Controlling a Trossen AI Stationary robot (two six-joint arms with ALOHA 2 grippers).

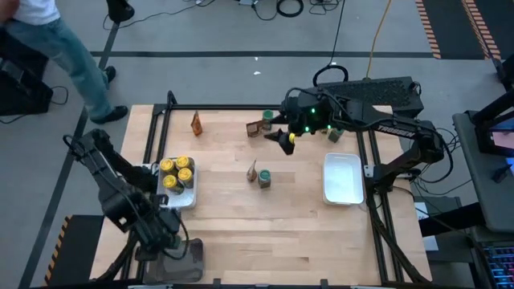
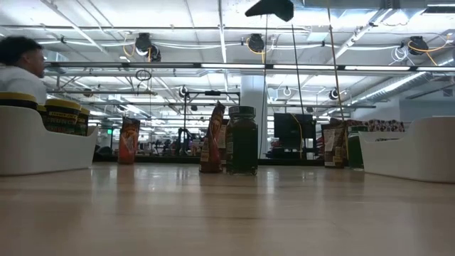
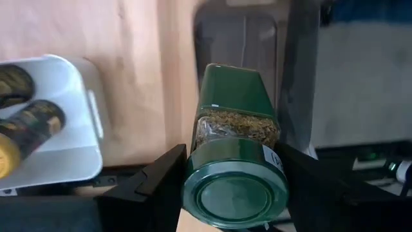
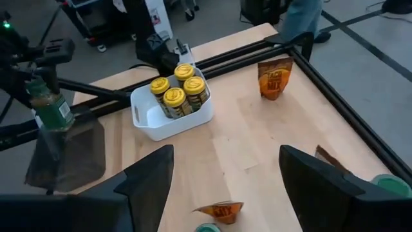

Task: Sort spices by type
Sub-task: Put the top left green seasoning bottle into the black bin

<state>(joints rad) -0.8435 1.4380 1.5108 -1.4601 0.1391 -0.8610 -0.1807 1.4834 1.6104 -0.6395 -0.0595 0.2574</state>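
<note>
The left gripper (image 3: pixel 232 193) pinches a green-lidded jar (image 3: pixel 235 151) over the dark grey tray (image 3: pixel 235 35) below it – presumably where the greens collect – while the right gripper (image 4: pixel 225 187), spread and empty, hangs above the unsorted packets (image 4: pixel 219 210) – likely lining up one.

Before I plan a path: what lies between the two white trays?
High view: between the left white tray and the right white tray stand an orange packet and a green-lidded jar.
</note>
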